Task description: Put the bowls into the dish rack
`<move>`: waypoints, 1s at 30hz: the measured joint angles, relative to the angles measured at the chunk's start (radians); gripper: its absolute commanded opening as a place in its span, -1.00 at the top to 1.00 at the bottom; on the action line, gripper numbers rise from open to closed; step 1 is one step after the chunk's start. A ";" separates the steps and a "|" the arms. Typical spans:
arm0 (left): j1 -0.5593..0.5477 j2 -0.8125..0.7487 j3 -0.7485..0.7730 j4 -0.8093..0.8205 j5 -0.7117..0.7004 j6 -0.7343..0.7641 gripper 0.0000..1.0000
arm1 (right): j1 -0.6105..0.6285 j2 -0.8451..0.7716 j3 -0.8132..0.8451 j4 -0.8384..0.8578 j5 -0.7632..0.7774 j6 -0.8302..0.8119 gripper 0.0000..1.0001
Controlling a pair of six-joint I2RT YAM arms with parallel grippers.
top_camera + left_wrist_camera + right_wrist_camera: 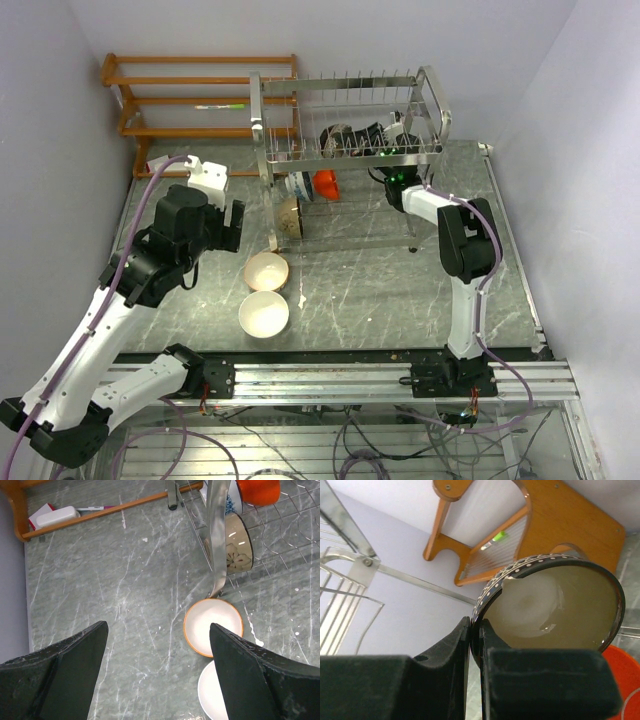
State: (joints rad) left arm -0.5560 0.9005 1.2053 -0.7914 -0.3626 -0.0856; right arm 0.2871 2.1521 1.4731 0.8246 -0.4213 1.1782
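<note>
Right end effector (475, 632) pinches the dark bowl (555, 605), held on edge, mouth turned sideways.

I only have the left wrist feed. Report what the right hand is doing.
Observer: The right hand is shut on the rim of a dark bowl with a dotted edge.
Operator: Give me its position.
Observer: In the top view it shows within the outline of the dish rack, at the lower tier, right of middle. I cannot tell whether the bowl is seated.
Operator: Now describe the white bowl my frame cuts off.
Observer: The white bowl stands whole and upright on the table, just on the near side of the cream-tan bowl.
</note>
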 measured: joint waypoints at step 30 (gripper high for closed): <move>-0.004 0.091 -0.004 0.006 -0.009 0.001 -0.86 | -0.074 -0.006 -0.036 -0.005 -0.179 -0.031 1.00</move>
State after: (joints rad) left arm -0.5602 0.9916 1.2015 -0.7856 -0.3717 -0.0845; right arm 0.2131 2.1460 1.4372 0.8200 -0.5999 1.1469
